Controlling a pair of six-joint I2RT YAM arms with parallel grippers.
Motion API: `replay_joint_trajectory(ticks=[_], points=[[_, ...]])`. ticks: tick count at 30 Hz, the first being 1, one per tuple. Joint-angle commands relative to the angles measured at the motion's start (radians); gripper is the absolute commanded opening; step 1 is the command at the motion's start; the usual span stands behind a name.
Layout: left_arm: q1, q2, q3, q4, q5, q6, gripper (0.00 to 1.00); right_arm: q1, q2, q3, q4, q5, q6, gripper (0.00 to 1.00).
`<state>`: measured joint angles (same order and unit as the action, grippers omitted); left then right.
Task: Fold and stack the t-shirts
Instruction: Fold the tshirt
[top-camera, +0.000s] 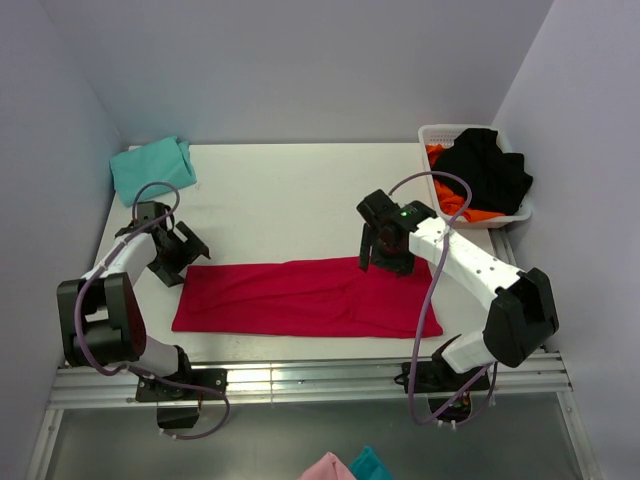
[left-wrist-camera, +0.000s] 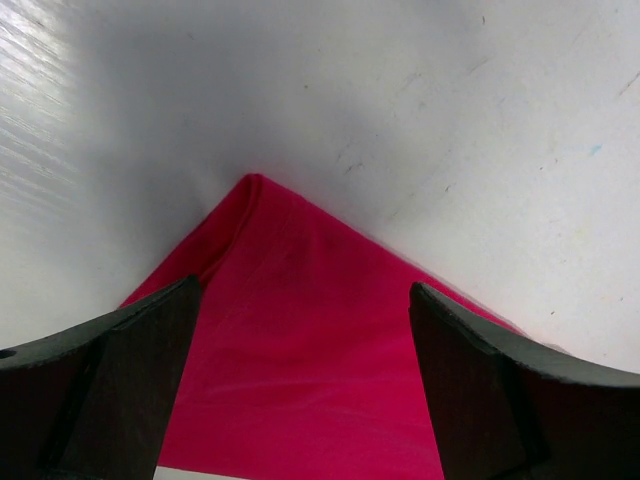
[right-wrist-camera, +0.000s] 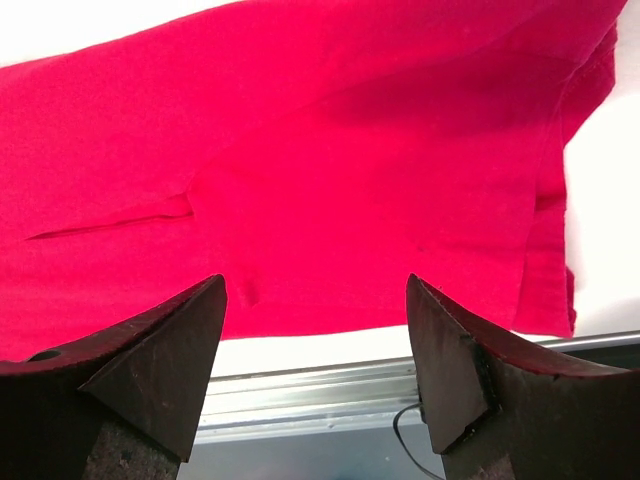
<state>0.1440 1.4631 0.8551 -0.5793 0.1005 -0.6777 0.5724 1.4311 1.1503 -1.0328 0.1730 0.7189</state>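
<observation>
With left gripper (top-camera: 190, 258) and right gripper (top-camera: 383, 266) spread empty, you should pinch every layer of the crimson t-shirt (top-camera: 300, 298) at 12 o'clock.

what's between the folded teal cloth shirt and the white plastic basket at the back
Nothing. The top external view shows only bare white tabletop between the teal cloth shirt and the white plastic basket.

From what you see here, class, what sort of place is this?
Likely a robot test cell for laundry folding: bare walls enclose a white table, a red t-shirt lies flat, and a basket holds clothes.
</observation>
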Motion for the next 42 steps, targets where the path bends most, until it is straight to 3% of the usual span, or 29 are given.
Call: replay_joint_trajectory(ticks=[1,23,29,34,38,40,42], points=[[-0.018,-0.003,0.001,0.053,-0.004,-0.019,0.91,-0.019,-0.003,0.006,0.002,0.016,-0.029,0.79],[-0.046,0.092,0.091,0.073,-0.147,-0.019,0.82,-0.192,-0.067,-0.066,0.01,-0.018,-0.131,0.77],[-0.047,0.161,0.101,0.102,-0.14,-0.029,0.71,-0.226,-0.066,-0.054,0.002,-0.018,-0.157,0.74],[-0.049,0.184,0.116,0.107,-0.131,-0.034,0.68,-0.267,-0.069,-0.05,-0.001,-0.017,-0.179,0.74],[-0.053,0.169,0.117,0.114,-0.117,-0.034,0.6,-0.284,-0.064,-0.063,0.007,-0.02,-0.18,0.73],[-0.057,0.16,0.113,0.122,-0.11,-0.034,0.5,-0.289,-0.064,-0.07,0.01,-0.021,-0.176,0.73],[-0.058,0.16,0.11,0.133,-0.093,-0.033,0.3,-0.289,-0.061,-0.081,0.017,-0.024,-0.173,0.72]])
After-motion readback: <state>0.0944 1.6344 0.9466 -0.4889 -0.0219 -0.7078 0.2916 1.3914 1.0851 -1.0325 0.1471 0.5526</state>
